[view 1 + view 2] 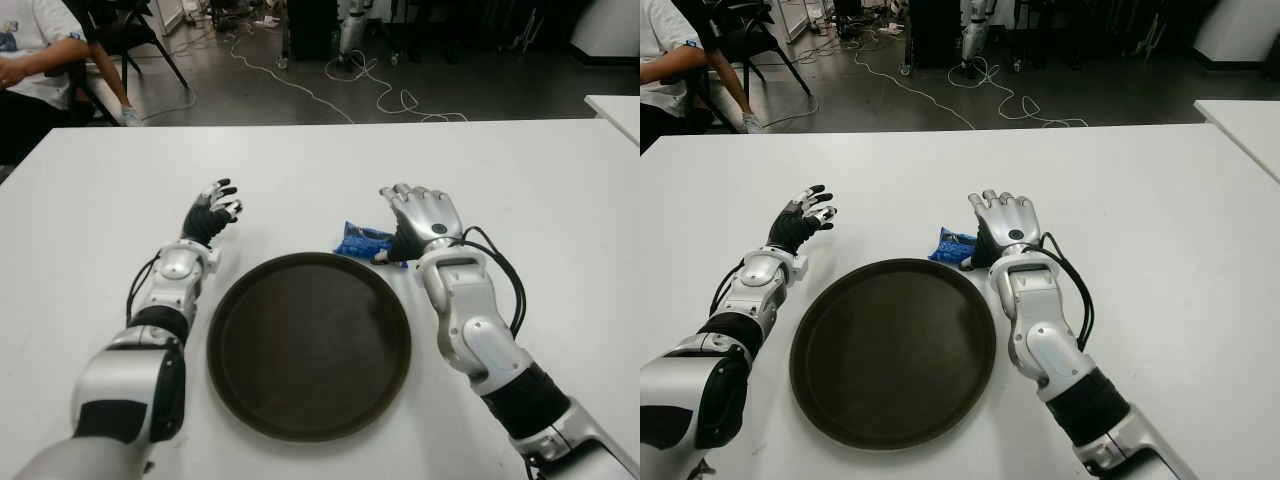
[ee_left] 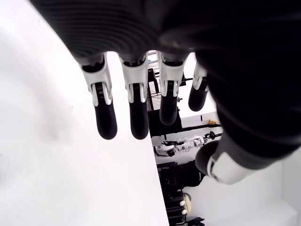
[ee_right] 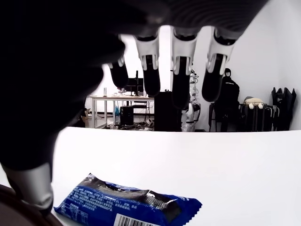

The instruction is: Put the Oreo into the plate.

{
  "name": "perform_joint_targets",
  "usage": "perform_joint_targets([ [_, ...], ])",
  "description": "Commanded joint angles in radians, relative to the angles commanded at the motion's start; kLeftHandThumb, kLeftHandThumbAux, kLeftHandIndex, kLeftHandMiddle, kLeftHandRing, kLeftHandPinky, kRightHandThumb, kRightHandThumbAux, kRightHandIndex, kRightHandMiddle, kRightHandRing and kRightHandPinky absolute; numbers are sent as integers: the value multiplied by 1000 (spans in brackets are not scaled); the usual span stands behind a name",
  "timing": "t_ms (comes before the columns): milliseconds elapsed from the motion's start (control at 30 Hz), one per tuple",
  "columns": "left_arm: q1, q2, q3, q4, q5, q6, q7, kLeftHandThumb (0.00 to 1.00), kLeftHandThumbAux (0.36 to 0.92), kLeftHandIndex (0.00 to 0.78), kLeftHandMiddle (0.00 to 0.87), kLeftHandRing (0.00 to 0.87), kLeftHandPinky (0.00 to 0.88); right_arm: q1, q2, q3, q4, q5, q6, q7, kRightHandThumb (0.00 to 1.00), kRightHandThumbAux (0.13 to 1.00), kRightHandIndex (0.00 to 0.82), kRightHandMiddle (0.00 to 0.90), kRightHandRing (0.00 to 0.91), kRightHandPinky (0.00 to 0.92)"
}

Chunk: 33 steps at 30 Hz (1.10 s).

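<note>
A blue Oreo packet (image 1: 362, 241) lies flat on the white table (image 1: 320, 160), just beyond the far right rim of the round dark brown plate (image 1: 309, 343). My right hand (image 1: 420, 215) hovers beside the packet on its right, fingers spread and holding nothing. The right wrist view shows the Oreo packet (image 3: 129, 205) lying below the open fingers (image 3: 180, 70), not touched by them. My left hand (image 1: 212, 212) shows left of the plate with its fingers (image 2: 136, 101) extended and nothing in them. The plate holds nothing.
A seated person (image 1: 35, 55) and a black chair (image 1: 120, 35) are past the table's far left corner. Cables (image 1: 370, 85) trail on the dark floor behind. Another white table's edge (image 1: 615, 110) shows at the right.
</note>
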Motion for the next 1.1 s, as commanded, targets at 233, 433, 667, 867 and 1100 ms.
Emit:
perform_joint_targets([
  [233,0,-1,3,0,-5,4,-2,222,653,63,156,197,257,-28,20,-13,65,29,-1,-35,0,683,150,188,229,266],
  [433,0,-3,8,1,-10,9,-2,228,661,67,161,198,254,-49,25,-18,115,58,-8,-61,0,705,182,215,257,300],
  [667,0,-1,6,2,-6,10,-1,227,653,67,163,198,252,-70,19,-15,184,96,-27,-99,0,718,195,224,265,308],
  [867,2,0,2,2,-2,0,-3,209,659,63,161,199,254,-80,17,-11,215,110,-36,-120,0,721,213,231,271,322],
  [1100,0,0,2,1,-3,-1,-5,212,660,61,153,198,260,-94,17,-4,244,127,-39,-130,0,711,215,231,274,326],
])
